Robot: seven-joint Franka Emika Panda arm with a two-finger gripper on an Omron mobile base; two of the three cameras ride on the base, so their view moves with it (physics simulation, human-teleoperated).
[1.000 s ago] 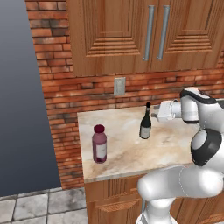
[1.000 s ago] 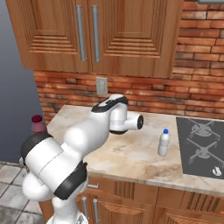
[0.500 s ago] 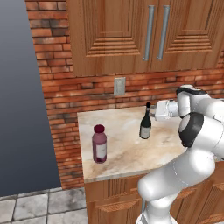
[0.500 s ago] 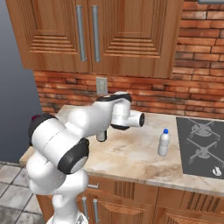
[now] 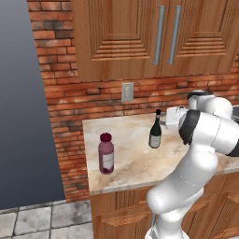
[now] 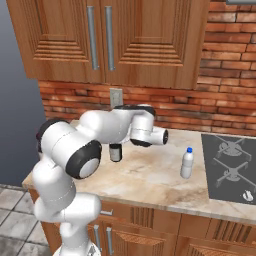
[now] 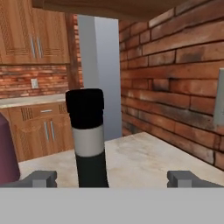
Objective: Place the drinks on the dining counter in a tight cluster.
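Currently my pincer point(image 7: 112, 178) is spread wide, level with the wine bottle point(image 7: 89, 138) neck, lined up to straddle it for a grab.

In the right base view the arm's white forearm covers the wine bottle point(image 6: 116, 152) down to its dark base. In the hand view the wine bottle's neck point(image 7: 89, 140) is cut off by the bottom edge, and the juice bottle point(image 7: 8, 151) at nine o'clock is cut by the left edge. In the left base view the arm's elbow hides the surface point(image 5: 126, 158) toward three o'clock.
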